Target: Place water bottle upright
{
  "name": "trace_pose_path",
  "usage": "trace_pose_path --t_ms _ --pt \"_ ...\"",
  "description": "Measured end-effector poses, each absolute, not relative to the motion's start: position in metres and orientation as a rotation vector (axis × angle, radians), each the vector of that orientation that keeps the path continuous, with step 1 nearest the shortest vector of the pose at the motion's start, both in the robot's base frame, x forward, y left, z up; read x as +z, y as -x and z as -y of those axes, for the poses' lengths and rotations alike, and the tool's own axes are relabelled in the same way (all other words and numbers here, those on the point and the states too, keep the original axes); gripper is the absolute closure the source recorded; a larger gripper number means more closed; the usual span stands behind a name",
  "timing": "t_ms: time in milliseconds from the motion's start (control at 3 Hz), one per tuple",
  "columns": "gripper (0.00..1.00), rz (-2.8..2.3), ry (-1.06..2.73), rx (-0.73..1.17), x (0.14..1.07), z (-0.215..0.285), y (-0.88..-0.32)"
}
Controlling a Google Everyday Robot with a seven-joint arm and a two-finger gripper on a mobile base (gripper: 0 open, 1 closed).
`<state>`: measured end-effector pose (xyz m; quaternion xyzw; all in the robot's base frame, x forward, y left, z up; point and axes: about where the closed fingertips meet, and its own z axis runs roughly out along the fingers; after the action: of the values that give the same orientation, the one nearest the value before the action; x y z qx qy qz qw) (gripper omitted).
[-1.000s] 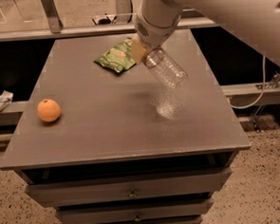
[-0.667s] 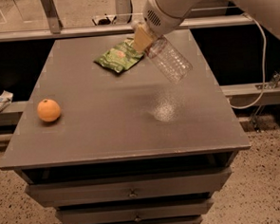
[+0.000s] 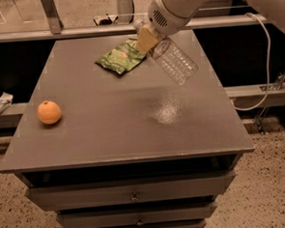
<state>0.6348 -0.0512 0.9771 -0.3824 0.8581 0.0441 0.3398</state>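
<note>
The water bottle [image 3: 174, 61] is a clear ribbed plastic bottle, held tilted in the air above the back right part of the grey table [image 3: 110, 132]. Its neck end points up-left into my gripper [image 3: 150, 38], its base down-right. A thin band with red shows near the neck; the cap end sticks out past the gripper. My gripper hangs from the white arm [image 3: 174, 7] at the top of the camera view and is shut on the bottle's top end. A bright light patch from the bottle lies on the table [image 3: 166, 113] below it.
A green snack bag [image 3: 121, 56] lies on the table at the back, just left of the gripper. An orange [image 3: 49, 112] sits near the left edge. Drawers [image 3: 133, 194] are below the tabletop. A cable [image 3: 264, 55] hangs at the right.
The gripper has lifted the bottle up and slightly back, away from the tabletop. The bottle stays tilted the same way. The orange and the bag have not moved.
</note>
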Motion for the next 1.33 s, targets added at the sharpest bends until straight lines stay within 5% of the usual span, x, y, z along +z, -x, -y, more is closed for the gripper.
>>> trace_pose_path --t_ms 1333 --pt "1.0 -1.743 0.472 0.629 0.998 0.09 -0.644"
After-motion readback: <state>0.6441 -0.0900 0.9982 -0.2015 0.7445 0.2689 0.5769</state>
